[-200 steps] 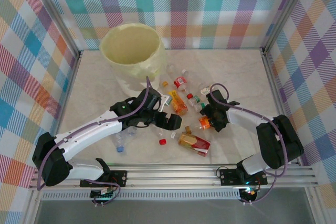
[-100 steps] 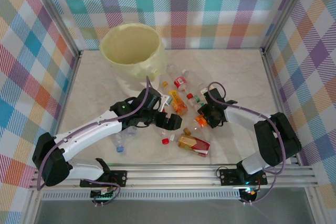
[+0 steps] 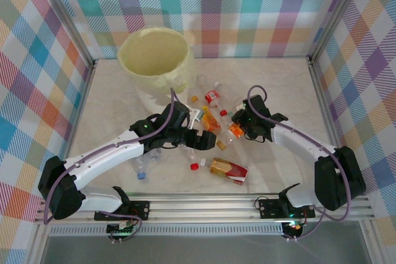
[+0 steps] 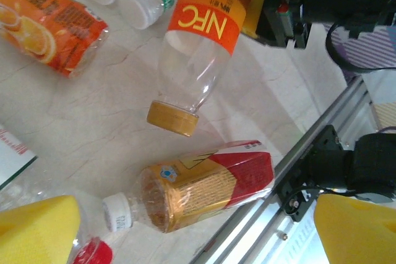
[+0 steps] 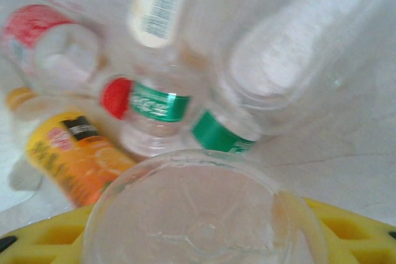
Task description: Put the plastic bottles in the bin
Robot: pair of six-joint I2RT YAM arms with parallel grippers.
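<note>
The pale-yellow bin (image 3: pixel 154 60) stands at the back left. Plastic bottles lie scattered in the middle of the table. My right gripper (image 3: pixel 240 129) is shut on a clear bottle with an orange label (image 4: pixel 204 20) and a gold cap, and holds it off the table; the bottle's clear base (image 5: pixel 204 208) sits between the yellow pads (image 5: pixel 49 233). My left gripper (image 3: pixel 197 145) hangs open over an amber bottle with a red and gold label (image 4: pixel 210 183) (image 3: pixel 229 170), its yellow pads (image 4: pixel 37 227) wide apart on either side. Green-labelled bottles (image 5: pixel 154 106) lie beyond the held one.
An orange juice bottle (image 3: pixel 210 120) and a red-labelled bottle (image 3: pixel 213 97) lie between the grippers and the bin. A clear bottle with a blue cap (image 3: pixel 143 168) rests under the left arm. A clear bottle with a red cap lies near the aluminium front rail (image 3: pixel 204 202).
My right gripper has shut on the orange-labelled bottle and carried it up and towards the back. The left gripper has shifted slightly and stays open.
</note>
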